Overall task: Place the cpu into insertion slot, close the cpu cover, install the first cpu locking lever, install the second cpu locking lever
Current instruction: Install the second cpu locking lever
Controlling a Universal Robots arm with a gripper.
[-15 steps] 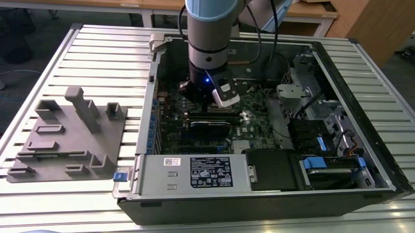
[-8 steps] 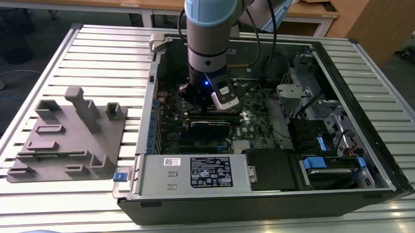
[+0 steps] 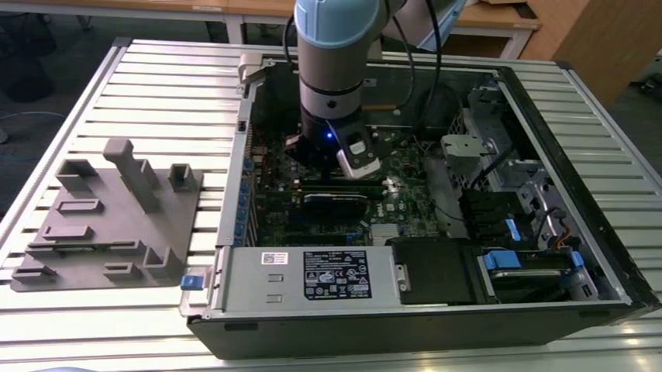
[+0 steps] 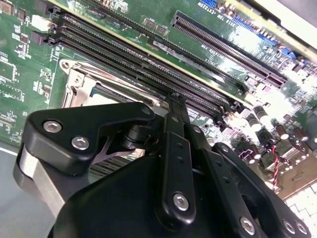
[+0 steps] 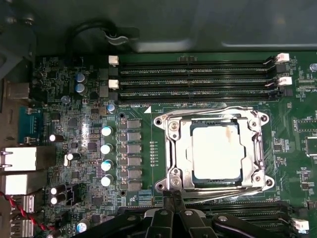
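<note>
The pale slatted metal counter [image 3: 93, 325] runs under everything in the exterior view. On it, toward that view's left, sits a grey moulded fixture block with upright posts [image 3: 108, 225]. Beside it lies the open black computer case [image 3: 435, 310], with a silver power supply box bearing a dark label [image 3: 310, 275] nearest the camera. Past the counter are wooden desks [image 3: 497, 15] and a dark floor.

Inside the case, the grey and pale blue robot arm [image 3: 331, 62] comes straight down over the green motherboard [image 5: 74, 148]. Its black end effector [image 5: 173, 201] shows in both wrist views, its two slim fingers [image 4: 177, 106] pressed together with no gap between them and nothing pinched. Their tip sits at the metal edge of the insertion slot [image 5: 168, 148], a square socket with a shiny steel rim, on the side facing the arm.

The cpu [image 5: 218, 148], a flat square chip with a silvery-tan top, lies level in the socket, its edges squared to the frame. The cpu cover [image 5: 214, 118], a thin silver frame with a window, lies flat around it with the chip showing through. Thin wire levers run along the socket's edges. Beyond the socket, long black memory slots [image 5: 195, 79] lie parallel to its far edge.
</note>
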